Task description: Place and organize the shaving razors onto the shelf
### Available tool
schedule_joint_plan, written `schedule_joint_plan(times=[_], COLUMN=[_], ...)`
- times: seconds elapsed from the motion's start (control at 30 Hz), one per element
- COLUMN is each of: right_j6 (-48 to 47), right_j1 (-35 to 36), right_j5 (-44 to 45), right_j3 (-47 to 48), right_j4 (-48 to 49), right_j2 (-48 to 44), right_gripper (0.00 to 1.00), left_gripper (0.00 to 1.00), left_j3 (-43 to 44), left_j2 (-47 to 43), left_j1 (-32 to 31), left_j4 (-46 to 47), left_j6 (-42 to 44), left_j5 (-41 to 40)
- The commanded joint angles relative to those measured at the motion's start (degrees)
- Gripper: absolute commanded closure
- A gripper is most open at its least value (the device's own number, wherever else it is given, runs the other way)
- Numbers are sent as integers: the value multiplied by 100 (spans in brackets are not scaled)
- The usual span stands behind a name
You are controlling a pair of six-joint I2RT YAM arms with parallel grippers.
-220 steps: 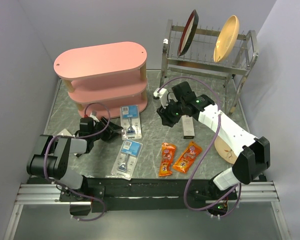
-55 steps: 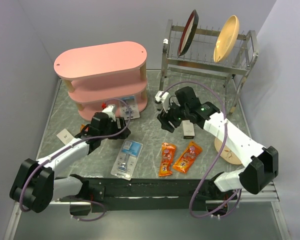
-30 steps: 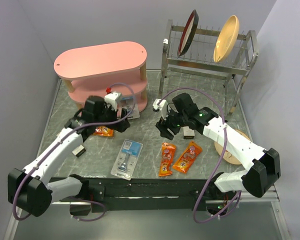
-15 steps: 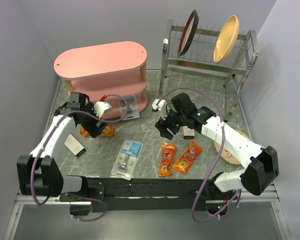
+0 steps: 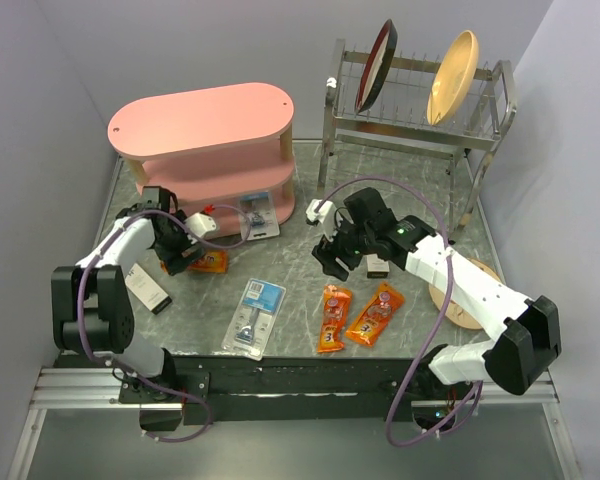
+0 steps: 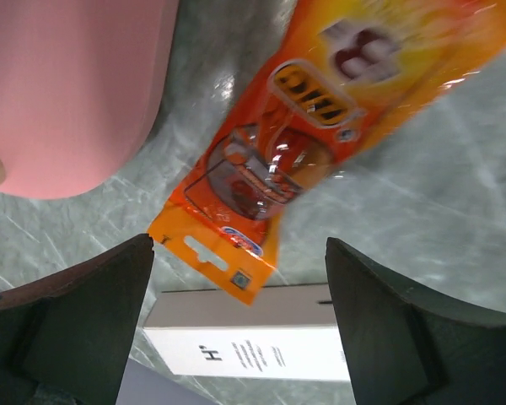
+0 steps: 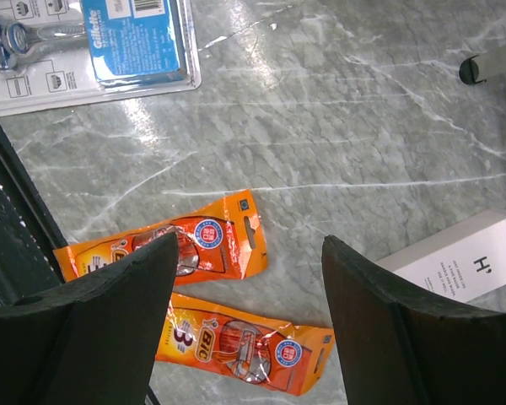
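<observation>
The pink three-tier shelf (image 5: 200,120) stands at my surface's far left corner. I see the first razor pack (image 5: 257,213) at the right end of its lowest board. The second razor pack (image 5: 254,317) lies flat by the near edge.

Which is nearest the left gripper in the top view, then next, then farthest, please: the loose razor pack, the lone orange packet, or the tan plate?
1. Lone orange packet, just beside the left gripper.
2. Loose razor pack, front centre.
3. Tan plate, in the rack, back right.
</observation>
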Motion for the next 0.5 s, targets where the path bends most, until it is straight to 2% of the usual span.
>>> schedule_joint_plan(times=[0.0, 0.17, 0.3, 0.37, 0.47], right_j6=[-62, -88, -71, -71, -80], right_j1=[16, 16, 7, 16, 16], right_j5=[9, 44, 36, 44, 79], right_j3=[-39, -4, -91, -109, -109], right_j4=[139, 104, 121, 130, 156], right_j2=[-205, -196, -258, -266, -275], right_gripper=[24, 24, 24, 24, 24], left_gripper=[13, 22, 36, 46, 53], left_j3=[-238, -212, -299, -335, -448], left_j2=[170, 469, 443, 443, 364], left_j1=[61, 52, 52, 43, 26], left_j4=[605, 554, 404, 307, 298], left_j6=[320, 249, 214, 22, -505], left_j5=[-174, -60, 54, 116, 247])
